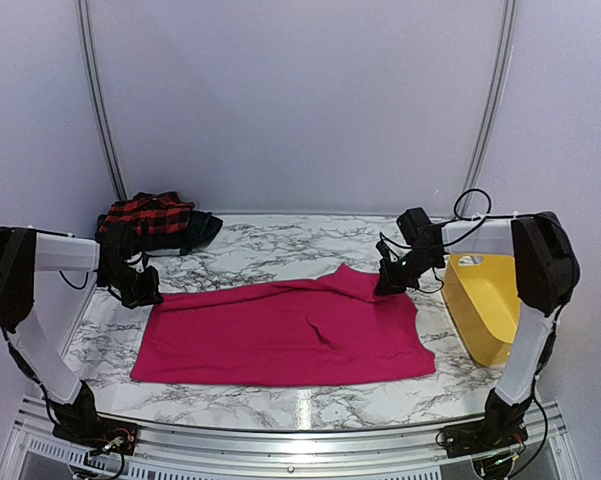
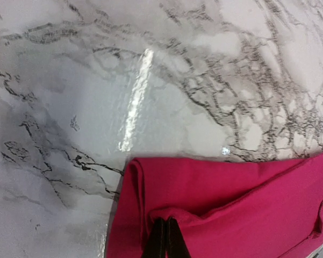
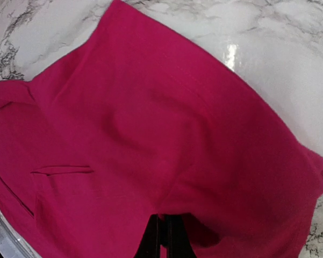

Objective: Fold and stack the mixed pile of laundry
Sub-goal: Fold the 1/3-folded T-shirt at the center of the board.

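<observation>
Top view: the pink garment [image 1: 280, 335] lies spread across the middle of the table [image 1: 260, 245], and both arms are on its far edge. The left gripper [image 1: 140, 290] is at the far left corner, the right gripper [image 1: 390, 280] at the far right, where the cloth peaks up a little. The checked garment [image 1: 145, 215] sits bunched in the back left corner on a dark garment [image 1: 202, 230], and the tub [image 1: 485, 300] is off to the right. The risk I see here is an uneven pull. If one arm leads, the fold goes skewed, and that crease in the middle gets locked in.

Left wrist: the fingers are pressed together on a bit of pink hem [image 2: 231, 199], with the corner curled under beside them. It looks like a thin bite, so a quick tug could slip it out and drop that side.

Right wrist: the jaws are closed here too, clamped on a bunched fold of the pink cloth [image 3: 150, 134]. I can't tell if it has one layer or two. If it grabbed both, the fold would drag the bottom layer along and end up lumpy.
</observation>
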Motion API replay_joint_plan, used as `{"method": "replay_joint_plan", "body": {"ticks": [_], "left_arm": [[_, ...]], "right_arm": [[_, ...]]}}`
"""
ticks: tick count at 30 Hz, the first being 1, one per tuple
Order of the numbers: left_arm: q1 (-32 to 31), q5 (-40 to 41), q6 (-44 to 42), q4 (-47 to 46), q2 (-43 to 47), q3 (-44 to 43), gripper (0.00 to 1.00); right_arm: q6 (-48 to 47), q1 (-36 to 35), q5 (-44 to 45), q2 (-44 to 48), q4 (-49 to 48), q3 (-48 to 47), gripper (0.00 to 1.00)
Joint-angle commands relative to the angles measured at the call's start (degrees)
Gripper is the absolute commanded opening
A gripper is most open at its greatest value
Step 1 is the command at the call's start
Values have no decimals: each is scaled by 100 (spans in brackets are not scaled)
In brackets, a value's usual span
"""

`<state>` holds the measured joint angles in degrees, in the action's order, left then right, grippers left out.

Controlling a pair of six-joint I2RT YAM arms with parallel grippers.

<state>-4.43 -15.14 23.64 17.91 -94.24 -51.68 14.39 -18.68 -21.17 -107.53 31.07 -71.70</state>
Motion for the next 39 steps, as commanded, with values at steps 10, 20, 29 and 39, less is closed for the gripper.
{"method": "replay_joint_plan", "body": {"ticks": [10, 20, 29, 39], "left_arm": [[3, 62, 158, 12, -1412, -1417, 0], [26, 113, -676, 749, -827, -2070, 0], [21, 383, -1177, 1299, 19, -1702, 0], [21, 423, -1221, 1394, 692, -852, 0]], "right_arm": [[-395, 560, 298, -1427, 375, -1877, 0], [-588, 612, 314, -431, 752, -2004, 0], [-697, 619, 502, 357, 1121, -1538, 0], [-553, 611, 404, 1267, 1078, -306, 0]]}}
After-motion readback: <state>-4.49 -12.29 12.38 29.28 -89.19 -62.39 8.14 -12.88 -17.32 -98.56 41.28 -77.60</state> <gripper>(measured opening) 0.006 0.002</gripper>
